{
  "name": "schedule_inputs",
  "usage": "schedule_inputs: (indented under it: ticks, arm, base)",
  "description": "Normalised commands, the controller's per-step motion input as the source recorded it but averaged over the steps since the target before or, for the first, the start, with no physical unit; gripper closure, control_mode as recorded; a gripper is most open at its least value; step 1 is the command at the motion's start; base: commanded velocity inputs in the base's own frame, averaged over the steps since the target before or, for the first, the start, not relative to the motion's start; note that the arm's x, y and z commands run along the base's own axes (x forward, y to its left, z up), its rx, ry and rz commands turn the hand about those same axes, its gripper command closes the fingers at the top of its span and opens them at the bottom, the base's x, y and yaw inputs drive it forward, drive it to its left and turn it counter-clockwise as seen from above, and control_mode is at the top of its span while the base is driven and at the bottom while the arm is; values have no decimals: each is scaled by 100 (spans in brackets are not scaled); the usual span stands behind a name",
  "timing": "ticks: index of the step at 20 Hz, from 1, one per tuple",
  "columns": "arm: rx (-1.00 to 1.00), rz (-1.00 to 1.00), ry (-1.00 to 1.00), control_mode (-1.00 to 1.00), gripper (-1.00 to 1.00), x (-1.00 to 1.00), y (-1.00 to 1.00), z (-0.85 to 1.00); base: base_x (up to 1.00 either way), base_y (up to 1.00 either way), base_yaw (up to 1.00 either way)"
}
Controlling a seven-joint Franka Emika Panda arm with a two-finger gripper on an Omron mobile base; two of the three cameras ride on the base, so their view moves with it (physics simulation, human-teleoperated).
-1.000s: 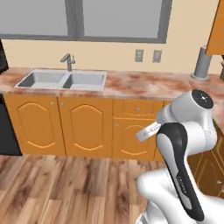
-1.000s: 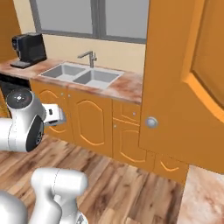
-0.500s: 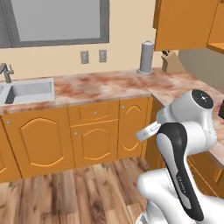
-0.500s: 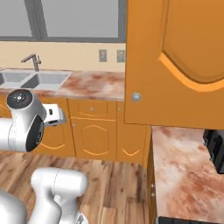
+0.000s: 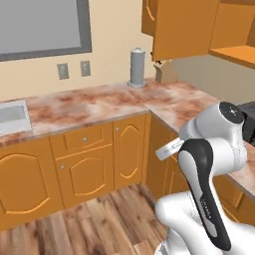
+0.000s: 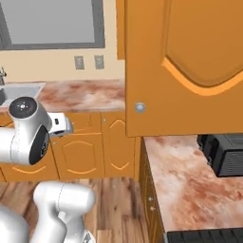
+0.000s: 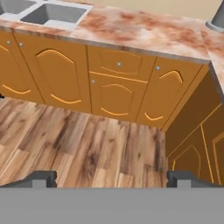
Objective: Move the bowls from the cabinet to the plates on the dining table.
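Judging from how the kitchen lies now, the bowls sit somewhere behind the orange doors of the cabinet (image 6: 185,66), whose near door, with its small round silver knob (image 6: 139,107), hangs ajar over the corner of the desk; I cannot see any bowl itself, so its exact shelf is unknown. Such deep, plate-wide bowls are likely rigid, fairly light and smooth-glazed, breakable if dropped, and I would guess the rim is the place to pinch, one fingertip inside the wall and one outside, since the body is too wide to span. Around the robot runs an L-shaped marbled reddish-brown and white desk (image 5: 94,104) on orange drawer-fronted units (image 7: 113,83), above a wood-plank floor (image 7: 74,144). A grey-framed window (image 5: 42,25) sits in the cream wall. At the far left end of the desk is a steel sink (image 7: 48,13); a black toaster (image 6: 228,152) rests toward its right end. A grey cylinder on a stand (image 5: 137,67), probably a paper-towel holder, occupies the back corner beside a knife block (image 5: 167,72), with two wall sockets (image 5: 73,69) nearby. The pincer (image 7: 112,177) is spread to its widest and carries nothing, pointing down at the floor by the corner units.
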Motion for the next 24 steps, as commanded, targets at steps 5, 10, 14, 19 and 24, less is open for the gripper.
schedule_inputs:
  ticks: [5,10,14,19,24]
  arm:
    - [0,0,0,100,-100,0,0,0]
    - [0,0,0,100,-100,0,0,0]
    - [0,0,0,100,-100,0,0,0]
    - [0,0,0,100,-100,0,0,0]
    - [0,0,0,100,-100,0,0,0]
  base:
    - [58,40,-26]
    - [17,23,-43]
    - [0,17,-64]
    - [0,26,-64]
    - [12,40,-51]
